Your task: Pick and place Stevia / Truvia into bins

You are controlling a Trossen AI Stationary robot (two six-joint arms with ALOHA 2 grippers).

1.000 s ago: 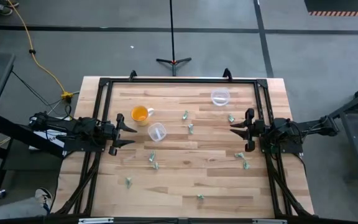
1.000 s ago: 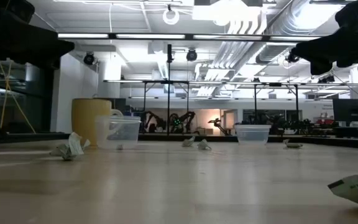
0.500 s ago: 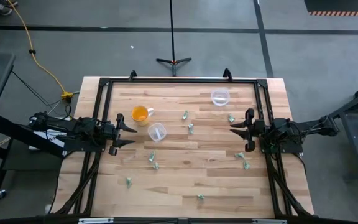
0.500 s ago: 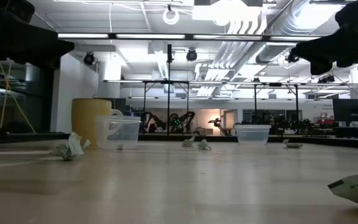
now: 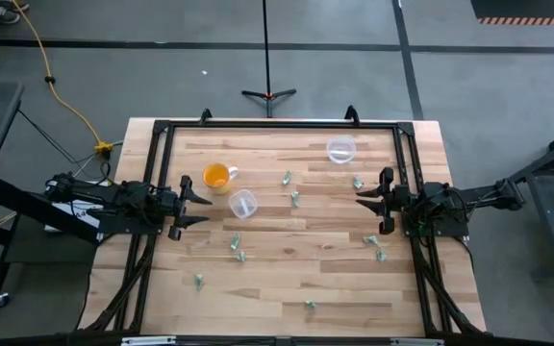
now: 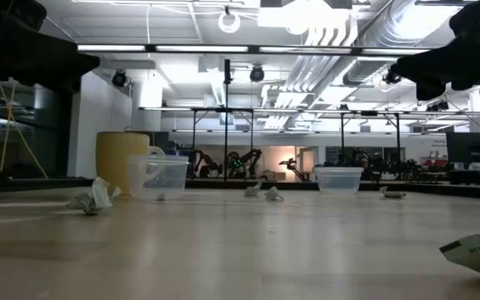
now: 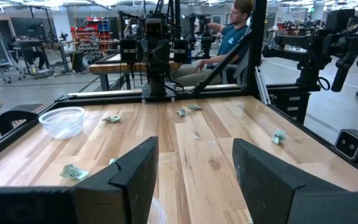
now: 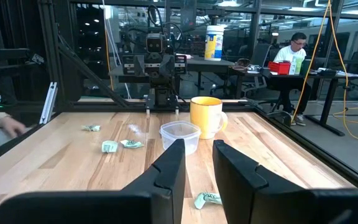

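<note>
Currently both arms are waiting at the tabletop's (image 5: 287,288) side edges: the left hand (image 5: 198,208) at 9 o'clock, the right hand (image 5: 365,201) at 3 o'clock. The left hand is standing open with its fingers spread, the right hand is nearly closed, and neither is holding anything.

The sweetener packets (image 5: 294,199) are lying scattered singly and in pairs, from the centre out toward 6 o'clock and toward 4 o'clock near the right hand. One clear cup (image 5: 243,203) is sitting just beside the left hand; the second clear cup (image 5: 340,149) is sitting toward 1 o'clock. An orange mug (image 5: 217,176) is standing near the first cup.

Hazards, as judged from this layout:
- The packets are flat and thin, so fingers closing too high are likely sliding over them or pushing them away.
- Paired packets risk being picked up together.
- The light cup close to the left hand could be getting knocked over on the reach-out.
- The mug is close enough to be mistaken for a bin.
</note>
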